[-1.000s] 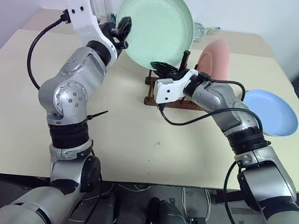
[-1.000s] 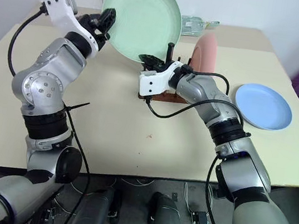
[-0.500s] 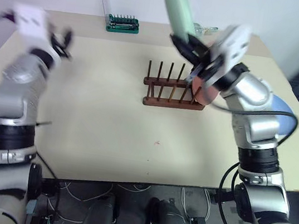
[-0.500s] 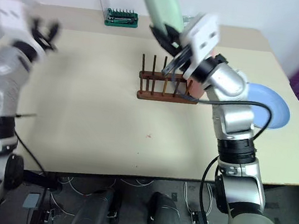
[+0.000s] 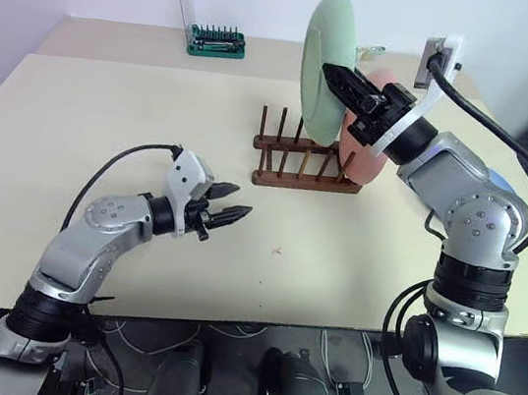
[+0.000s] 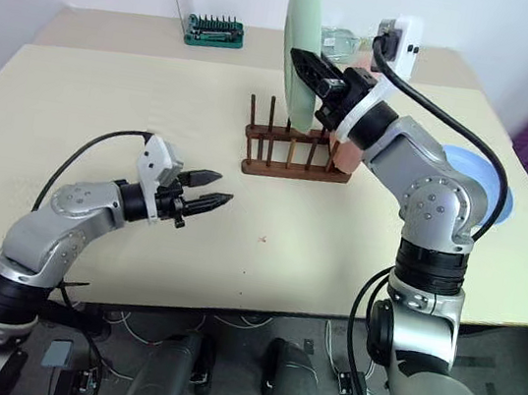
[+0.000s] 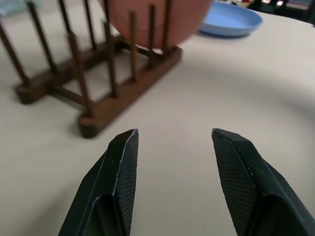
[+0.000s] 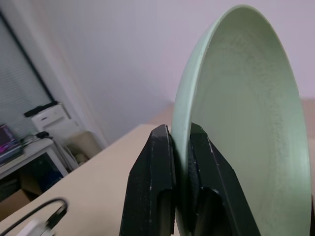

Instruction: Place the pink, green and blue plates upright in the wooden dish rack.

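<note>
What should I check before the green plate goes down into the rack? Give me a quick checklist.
1. Right gripper pinching the green plate rim: ok.
2. Plate on edge above the rack: ok.
3. Free slots beside the pink plate: ok.
4. Left gripper open, empty, clear of the rack: ok.
5. Plate edge lined up with a slot: cannot tell.
6. Blue plate flat on the table, not yet racked: ok.

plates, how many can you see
3: a green plate upright in the right claw above the rack, a pink plate standing in the rack, a blue plate flat on the table.
</note>
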`<state>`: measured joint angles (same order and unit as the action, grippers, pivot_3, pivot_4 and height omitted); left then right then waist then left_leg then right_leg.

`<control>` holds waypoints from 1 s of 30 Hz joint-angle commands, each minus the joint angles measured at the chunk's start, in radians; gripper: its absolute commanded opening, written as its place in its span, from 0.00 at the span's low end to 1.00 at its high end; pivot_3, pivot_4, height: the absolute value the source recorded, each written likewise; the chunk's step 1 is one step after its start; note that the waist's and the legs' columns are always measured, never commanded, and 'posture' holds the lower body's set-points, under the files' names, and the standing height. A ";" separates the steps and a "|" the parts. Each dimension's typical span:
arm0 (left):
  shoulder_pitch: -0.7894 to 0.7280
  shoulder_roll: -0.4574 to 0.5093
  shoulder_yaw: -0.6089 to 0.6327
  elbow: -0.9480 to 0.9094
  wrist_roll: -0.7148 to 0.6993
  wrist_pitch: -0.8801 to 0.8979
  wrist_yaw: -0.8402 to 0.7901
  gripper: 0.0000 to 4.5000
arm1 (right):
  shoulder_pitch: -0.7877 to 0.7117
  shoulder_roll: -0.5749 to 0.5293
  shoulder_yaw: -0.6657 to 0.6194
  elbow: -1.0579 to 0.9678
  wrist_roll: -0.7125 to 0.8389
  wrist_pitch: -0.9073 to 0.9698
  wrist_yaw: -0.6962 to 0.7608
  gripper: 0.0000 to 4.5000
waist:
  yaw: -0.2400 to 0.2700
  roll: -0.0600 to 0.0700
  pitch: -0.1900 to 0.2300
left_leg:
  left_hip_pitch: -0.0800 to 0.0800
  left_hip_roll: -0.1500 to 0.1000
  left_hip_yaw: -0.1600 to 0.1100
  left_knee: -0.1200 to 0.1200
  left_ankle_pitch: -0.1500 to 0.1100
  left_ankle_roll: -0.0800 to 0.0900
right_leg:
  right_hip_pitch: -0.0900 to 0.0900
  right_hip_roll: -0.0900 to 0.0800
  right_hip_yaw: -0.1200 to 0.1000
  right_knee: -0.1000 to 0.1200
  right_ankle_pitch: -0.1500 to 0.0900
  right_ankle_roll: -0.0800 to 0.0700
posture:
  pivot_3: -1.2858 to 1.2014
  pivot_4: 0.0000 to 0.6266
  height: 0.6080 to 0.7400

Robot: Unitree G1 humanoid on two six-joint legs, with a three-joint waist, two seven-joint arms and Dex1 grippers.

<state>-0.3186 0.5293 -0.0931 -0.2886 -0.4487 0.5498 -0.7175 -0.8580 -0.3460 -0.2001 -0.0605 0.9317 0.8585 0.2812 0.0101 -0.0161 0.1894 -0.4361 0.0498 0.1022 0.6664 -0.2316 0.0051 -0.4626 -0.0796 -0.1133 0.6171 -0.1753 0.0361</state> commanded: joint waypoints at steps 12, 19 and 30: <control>0.004 -0.019 -0.010 -0.072 -0.002 0.009 -0.023 0.55 | -0.143 0.038 -0.067 0.231 -0.047 0.013 -0.101 0.17 | -0.001 0.000 0.000 | 0.000 0.000 0.000 0.000 0.000 0.000 | 0.000 0.000 0.000 0.000 0.000 0.000 | 0.52 0.24 0.92; 0.007 -0.020 -0.008 -0.077 -0.003 0.014 -0.020 0.55 | -0.156 0.002 -0.004 0.193 -0.151 -0.035 -0.038 0.78 | -0.001 0.000 0.000 | -0.001 0.000 -0.001 0.000 0.000 0.000 | 0.000 0.000 0.000 0.000 -0.001 0.001 | 0.52 0.24 0.92; 0.001 -0.023 -0.009 -0.070 0.000 0.009 -0.022 0.55 | -0.123 -0.294 0.107 0.038 -0.397 -0.237 0.270 0.78 | 0.002 0.001 0.000 | -0.003 0.000 -0.001 0.000 0.000 0.000 | -0.002 0.000 0.000 -0.002 -0.002 0.003 | 0.52 0.24 0.92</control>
<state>-0.3140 0.5072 -0.1048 -0.3278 -0.4460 0.5643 -0.7374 -0.9759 -0.6025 -0.0483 0.0256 0.5510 0.6820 0.5022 0.0119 -0.0154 0.1898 -0.4393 0.0494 0.1010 0.6663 -0.2319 0.0055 -0.4647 -0.0796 -0.1133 0.6146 -0.1777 0.0395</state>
